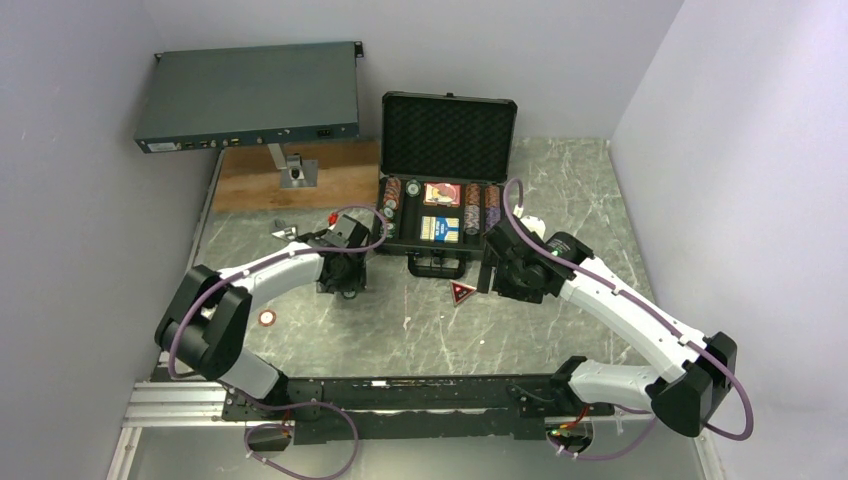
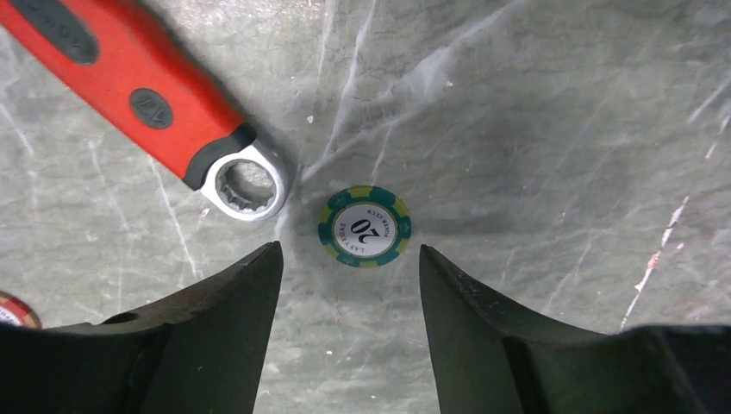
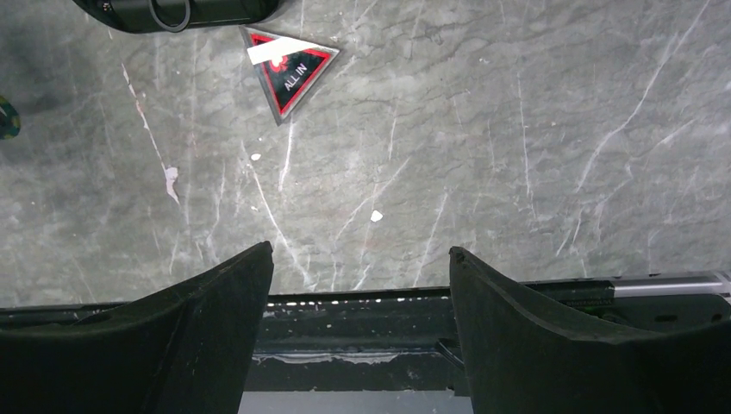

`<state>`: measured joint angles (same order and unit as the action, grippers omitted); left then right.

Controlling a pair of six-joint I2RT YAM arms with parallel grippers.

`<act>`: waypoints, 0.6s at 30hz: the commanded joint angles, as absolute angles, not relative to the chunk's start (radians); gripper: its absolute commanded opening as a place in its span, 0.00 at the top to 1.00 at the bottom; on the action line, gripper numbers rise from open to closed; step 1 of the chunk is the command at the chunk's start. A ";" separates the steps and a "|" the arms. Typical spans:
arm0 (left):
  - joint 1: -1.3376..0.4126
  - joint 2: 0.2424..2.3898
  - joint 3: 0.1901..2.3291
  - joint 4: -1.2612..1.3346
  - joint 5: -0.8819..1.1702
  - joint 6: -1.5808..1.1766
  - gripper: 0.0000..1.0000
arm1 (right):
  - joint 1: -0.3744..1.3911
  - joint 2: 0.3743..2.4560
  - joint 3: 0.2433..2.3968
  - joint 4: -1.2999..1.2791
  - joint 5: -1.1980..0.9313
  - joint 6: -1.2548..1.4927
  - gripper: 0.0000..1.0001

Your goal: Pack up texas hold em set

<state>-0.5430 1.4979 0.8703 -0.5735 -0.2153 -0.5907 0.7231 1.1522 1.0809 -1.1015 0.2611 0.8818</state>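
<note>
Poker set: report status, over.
Left gripper and right gripper open, empty. Loose on table: green chip, triangular token; case open. Red wrench beside green chip, not touching.

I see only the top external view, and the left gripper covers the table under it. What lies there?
Observer: A green poker chip lies flat on the table just ahead of the left gripper, whose jaws are open; it is not held.
Operator: Is anything close to the chip?
Observer: Yes, the ring end of the red-handled wrench lies beside it, not touching.
Operator: What is printed on the red triangular token?
Observer: The right wrist view shows the words ALL IN.
</note>
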 commanded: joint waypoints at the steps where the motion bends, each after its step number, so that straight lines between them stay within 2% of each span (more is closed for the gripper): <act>1: -0.544 1.536 0.858 -0.502 -0.191 -0.562 0.34 | 0.721 1.137 1.114 -1.117 0.262 0.903 0.23; 5: -0.542 1.564 0.848 -0.478 -0.185 -0.563 0.36 | 0.721 1.125 1.107 -1.125 0.261 0.909 0.23; 13: -0.541 1.591 0.828 -0.445 -0.163 -0.562 0.49 | 0.721 1.122 1.104 -1.133 0.262 0.912 0.23; 15: -0.541 1.595 0.822 -0.435 -0.156 -0.560 0.48 | 0.721 1.125 1.103 -1.128 0.261 0.910 0.23; 18: -0.543 1.596 0.806 -0.409 -0.144 -0.558 0.39 | 0.721 1.130 1.101 -1.122 0.257 0.909 0.24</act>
